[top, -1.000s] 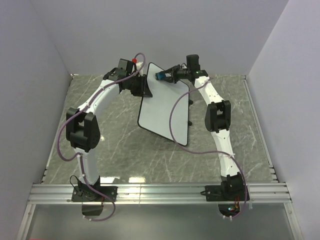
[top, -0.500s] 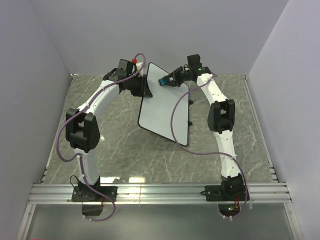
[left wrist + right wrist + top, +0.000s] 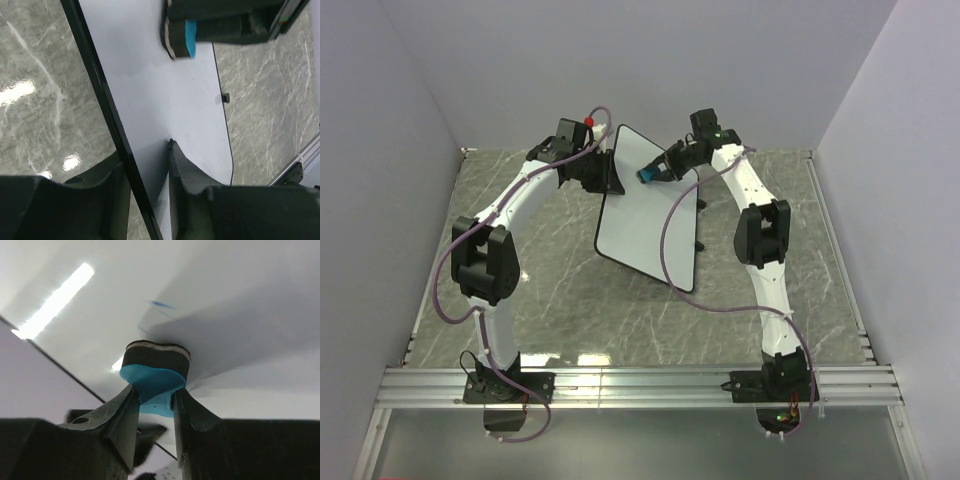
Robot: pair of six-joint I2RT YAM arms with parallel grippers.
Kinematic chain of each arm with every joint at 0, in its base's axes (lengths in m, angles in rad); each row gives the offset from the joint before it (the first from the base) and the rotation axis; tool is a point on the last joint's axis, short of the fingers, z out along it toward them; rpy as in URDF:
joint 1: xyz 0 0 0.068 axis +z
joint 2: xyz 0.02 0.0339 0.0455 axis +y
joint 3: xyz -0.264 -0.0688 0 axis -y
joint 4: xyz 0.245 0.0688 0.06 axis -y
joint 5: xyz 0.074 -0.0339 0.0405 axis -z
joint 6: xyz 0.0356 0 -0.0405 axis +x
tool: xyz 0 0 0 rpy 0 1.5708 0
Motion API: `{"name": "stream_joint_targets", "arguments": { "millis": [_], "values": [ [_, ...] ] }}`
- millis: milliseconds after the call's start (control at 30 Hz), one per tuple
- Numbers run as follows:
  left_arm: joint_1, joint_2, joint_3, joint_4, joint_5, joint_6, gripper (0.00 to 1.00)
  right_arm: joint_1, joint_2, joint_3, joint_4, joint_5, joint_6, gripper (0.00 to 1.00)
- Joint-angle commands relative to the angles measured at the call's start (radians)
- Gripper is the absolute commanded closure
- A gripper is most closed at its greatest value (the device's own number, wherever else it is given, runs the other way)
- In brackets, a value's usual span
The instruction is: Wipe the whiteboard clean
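Top external view: the right gripper (image 3: 658,170), jaws clamped on the blue eraser (image 3: 646,175), has slid down the whiteboard (image 3: 645,225), which stands tilted on the desk (image 3: 550,290) with its edge clamped in the left gripper (image 3: 609,180) jaws. Faint blue marks (image 3: 160,304) remain ahead of the pad, so the wiping looks unfinished.

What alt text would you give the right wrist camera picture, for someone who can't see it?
The right gripper clamps a blue eraser, its black felt face set against the whiteboard. A few faint blue marks show on the white surface just above the pad.
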Motion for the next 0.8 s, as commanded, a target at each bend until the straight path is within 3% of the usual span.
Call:
{"name": "stream_joint_targets", "arguments": {
  "millis": [0,133,267,767],
  "values": [
    [-0.137,0.02,-0.061,-0.142,0.059,0.176,1.0,0.062,0.121,-0.014,0.198,0.101,0.149,1.0],
    [-0.138,0.001,-0.08,-0.14,0.045,0.174,1.0,0.056,0.146,-0.017,0.393,0.137,0.295,1.0],
    [-0.138,-0.025,-0.101,-0.139,0.036,0.173,1.0,0.039,0.155,-0.046,0.45,0.148,0.344,1.0],
    [-0.138,-0.054,-0.13,-0.122,0.014,0.165,1.0,0.028,-0.162,-0.587,0.355,0.042,0.022,1.0]
  ]
}}
